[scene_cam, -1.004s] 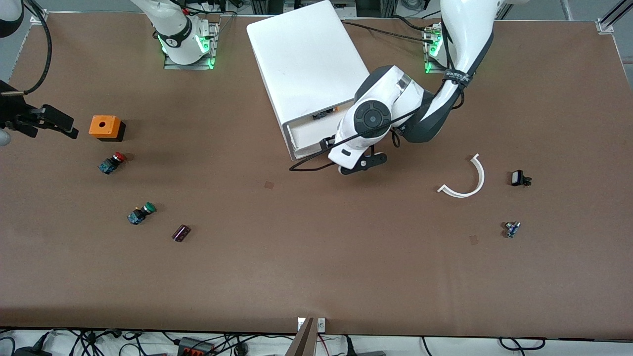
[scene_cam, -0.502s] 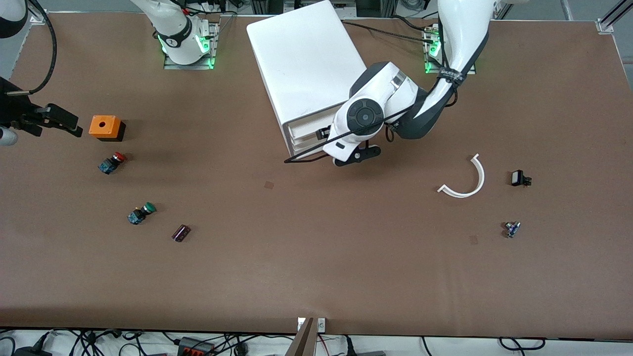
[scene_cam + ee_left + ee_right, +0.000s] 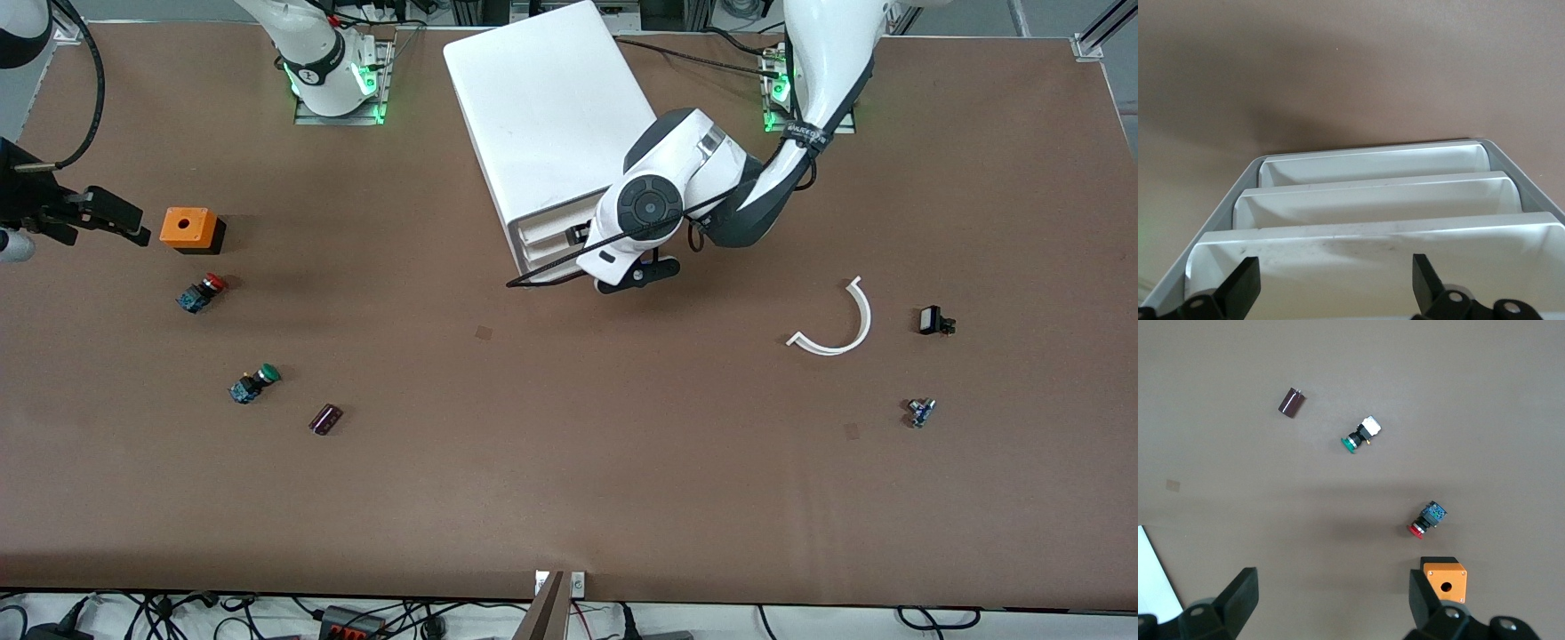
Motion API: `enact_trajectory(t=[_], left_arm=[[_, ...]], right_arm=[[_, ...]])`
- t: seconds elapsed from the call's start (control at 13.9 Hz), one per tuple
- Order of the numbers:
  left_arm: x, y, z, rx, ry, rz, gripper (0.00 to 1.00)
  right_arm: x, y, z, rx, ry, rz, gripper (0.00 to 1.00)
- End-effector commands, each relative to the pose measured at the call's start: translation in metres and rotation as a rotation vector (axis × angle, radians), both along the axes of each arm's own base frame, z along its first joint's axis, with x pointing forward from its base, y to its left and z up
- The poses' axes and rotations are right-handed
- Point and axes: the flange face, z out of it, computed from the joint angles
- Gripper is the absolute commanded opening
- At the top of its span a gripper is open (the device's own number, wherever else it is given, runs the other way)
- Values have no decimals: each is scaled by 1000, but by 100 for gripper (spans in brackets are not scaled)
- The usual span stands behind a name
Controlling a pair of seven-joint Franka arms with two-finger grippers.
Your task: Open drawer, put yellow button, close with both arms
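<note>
Both my grippers spread wide, empty. Left gripper [image 3: 1331, 283] at cabinet [image 3: 551, 116] front, fingers astride top drawer [image 3: 1371, 250]. Right gripper [image 3: 1331, 600] waits over table [image 3: 569, 462] near orange box [image 3: 188, 228]. Yellow button unseen.

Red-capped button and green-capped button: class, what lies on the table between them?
Nothing: in the front view, bare brown table separates the red-capped button from the green-capped button. The right wrist view agrees.

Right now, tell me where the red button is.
The red button lies on the table toward the right arm's end, just nearer the front camera than the orange box, with the green button nearer still.
</note>
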Motion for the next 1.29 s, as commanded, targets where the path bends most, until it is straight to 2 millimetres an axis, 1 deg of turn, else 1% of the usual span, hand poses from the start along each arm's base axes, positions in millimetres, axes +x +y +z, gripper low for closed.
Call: enact_trajectory(t=[0.0, 0.29, 0.36, 0.43, 0.5, 0.65, 0.79, 0.86, 0.93, 1.0, 1.08, 1.15, 1.22], left_arm=[[-18, -3, 9, -16, 35, -34, 100], [-18, -3, 9, -16, 36, -36, 100], [-12, 2, 11, -20, 28, -36, 100], [-4, 7, 13, -22, 9, -46, 100], [8, 16, 20, -28, -22, -58, 100], [40, 44, 35, -2, -114, -62, 100], [65, 58, 62, 114, -290, -135, 100], [70, 65, 75, 157, -343, -162, 100], [77, 78, 82, 174, -364, -170, 100], [89, 100, 96, 159, -379, -207, 100], [101, 126, 102, 140, -377, -281, 100], [108, 151, 115, 131, -374, -338, 100], [115, 174, 123, 131, -368, -362, 100]], right_arm=[[-2, 0, 8, -14, -1, 6, 100], [-3, 3, 10, -15, -5, 9, 100], [-4, 3, 10, -14, -4, 9, 100], [-4, 3, 9, -16, 2, 11, 100], [-4, 3, 9, -15, 6, 13, 100], [-4, 3, 9, -15, 6, 13, 100], [-4, 3, 8, -15, 7, 13, 100], [-4, 2, 8, -15, 7, 11, 100], [-5, 3, 7, -15, 16, 11, 100], [-6, 3, 7, -14, 24, 11, 100], [-6, 3, 6, -14, 22, 8, 100], [-6, 3, 6, -14, 21, 8, 100], [-6, 3, 6, -15, 18, 7, 100]])
